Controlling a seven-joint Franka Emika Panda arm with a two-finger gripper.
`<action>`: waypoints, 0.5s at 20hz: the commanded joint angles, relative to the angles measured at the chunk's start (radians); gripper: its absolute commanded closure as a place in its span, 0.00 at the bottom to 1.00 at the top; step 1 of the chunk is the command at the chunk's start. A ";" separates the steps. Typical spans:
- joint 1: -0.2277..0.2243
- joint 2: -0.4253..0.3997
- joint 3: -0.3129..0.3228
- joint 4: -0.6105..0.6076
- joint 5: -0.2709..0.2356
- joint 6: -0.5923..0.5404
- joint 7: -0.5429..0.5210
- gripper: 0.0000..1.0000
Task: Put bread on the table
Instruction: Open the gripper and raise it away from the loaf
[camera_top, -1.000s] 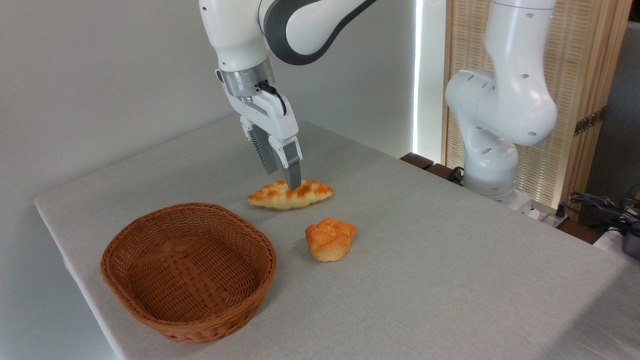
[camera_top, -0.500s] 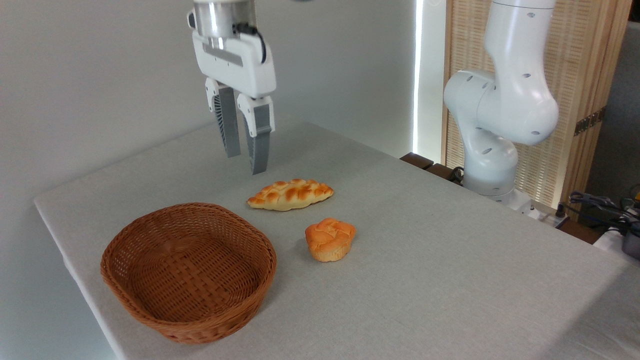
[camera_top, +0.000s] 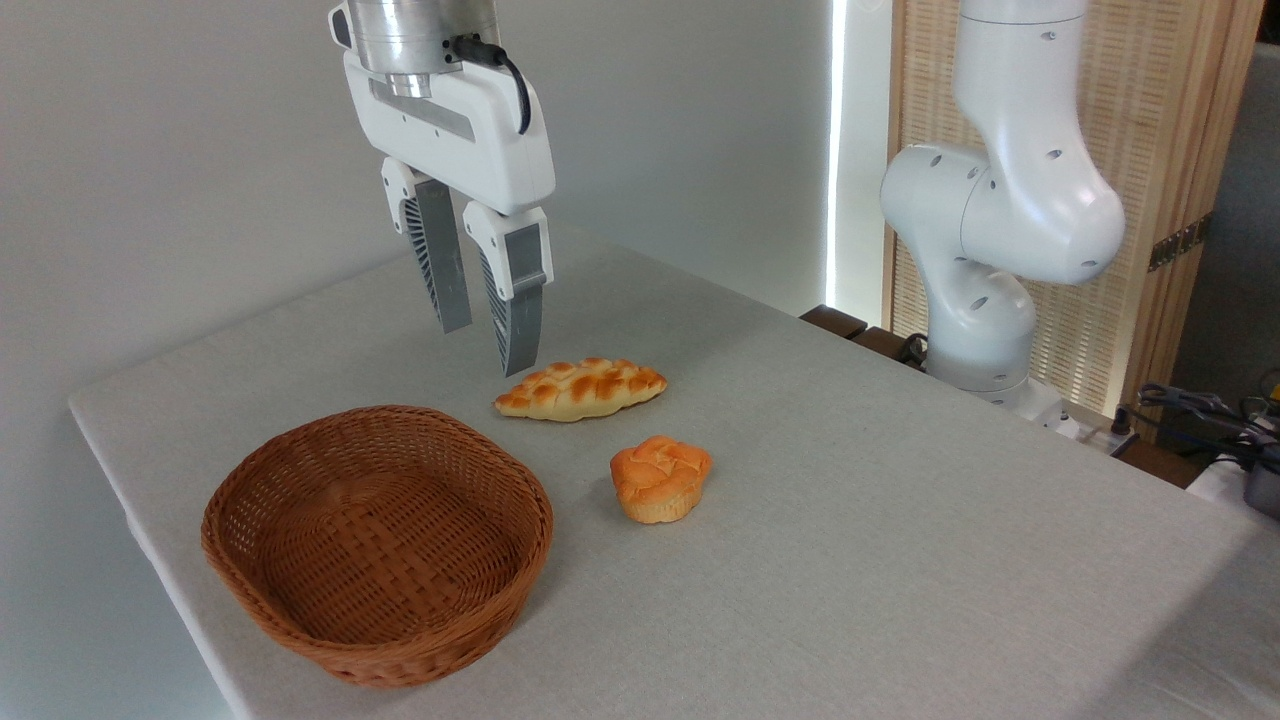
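Since the earlier frames the claw (camera_top: 487, 345) has lifted off the loaf, swung left and upright, and now hangs above the bench (camera_top: 900, 520), apart from everything. Its fingers are spread w/ a clear gap, grasping nothing, i.e. released. The bread (camera_top: 580, 389) lies flat on the cloth, just right of and below the fingertips, near the basket (camera_top: 375, 540) rim but outside it. Basket looks empty. Round bun (camera_top: 660, 478) sits near the loaf, in front of it, not touching. Judging by that, task doesn't look done; loaf still outside the basket. Surface: light grey-beige cloth, smooth. Room: plain pale wall behind, slatted wood screen at right, arm base (camera_top: 985, 330) off the far edge, cables bottom right
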 joint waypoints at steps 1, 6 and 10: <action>-0.029 0.005 0.075 0.042 -0.013 -0.046 0.011 0.00; -0.097 0.005 0.164 0.048 -0.019 -0.059 0.010 0.00; -0.098 0.005 0.166 0.047 -0.019 -0.066 0.013 0.00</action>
